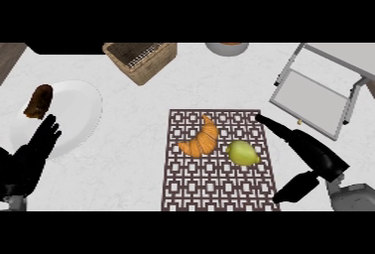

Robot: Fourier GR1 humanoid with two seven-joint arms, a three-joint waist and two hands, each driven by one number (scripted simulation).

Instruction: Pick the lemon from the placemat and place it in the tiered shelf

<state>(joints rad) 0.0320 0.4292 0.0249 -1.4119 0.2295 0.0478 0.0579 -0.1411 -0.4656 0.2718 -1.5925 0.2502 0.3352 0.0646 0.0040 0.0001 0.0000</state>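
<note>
One robot hand [311, 151], the right, fingers spread, hovers beside the lemon [242, 152] on the placemat [219, 193].

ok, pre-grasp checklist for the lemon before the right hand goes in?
1. Yellow-green lemon lies on the brown lattice placemat: ok.
2. Lemon uncovered from above: ok.
3. Orange croissant lies just left of the lemon; whether they touch: cannot tell.
4. Black right hand open, fingers straight, at the placemat's right edge beside the lemon: ok.
5. Grey tiered shelf in view at upper right, its near tray bare: ok.
6. Black left hand rests open at the left edge over the white plate, away from the lemon: ok.
</note>
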